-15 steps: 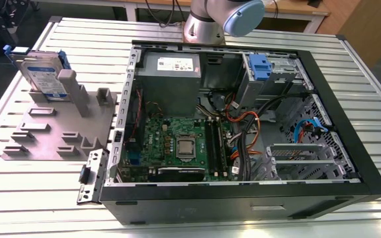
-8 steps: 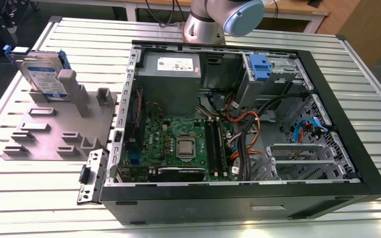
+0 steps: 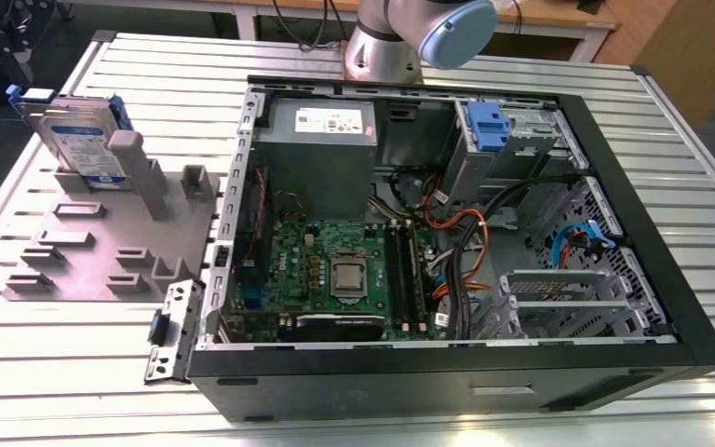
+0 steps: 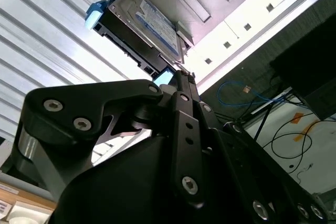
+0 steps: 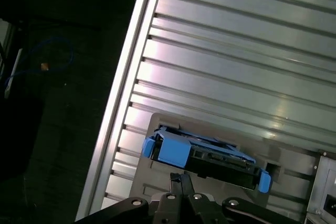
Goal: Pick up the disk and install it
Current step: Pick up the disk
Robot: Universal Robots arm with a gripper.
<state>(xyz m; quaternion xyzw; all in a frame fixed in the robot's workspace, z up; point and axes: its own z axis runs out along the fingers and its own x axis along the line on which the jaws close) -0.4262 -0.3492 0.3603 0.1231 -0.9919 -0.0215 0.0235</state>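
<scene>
Disk [image 3: 81,140] stands ready in its holder; the hand [image 5: 181,178] is near it and has hold of nothing.
The disk stands on its edge in a slot of the grey holder [image 3: 97,251] on the table [image 3: 60,372], at the exterior view's left, beside the open computer case [image 3: 457,372]. Standing so, its upper edge is free for a grip. In the first wrist view the hand points at this edge but is apart from it, with its two fingers pressed together. I judge the pick-up is not yet done.
</scene>
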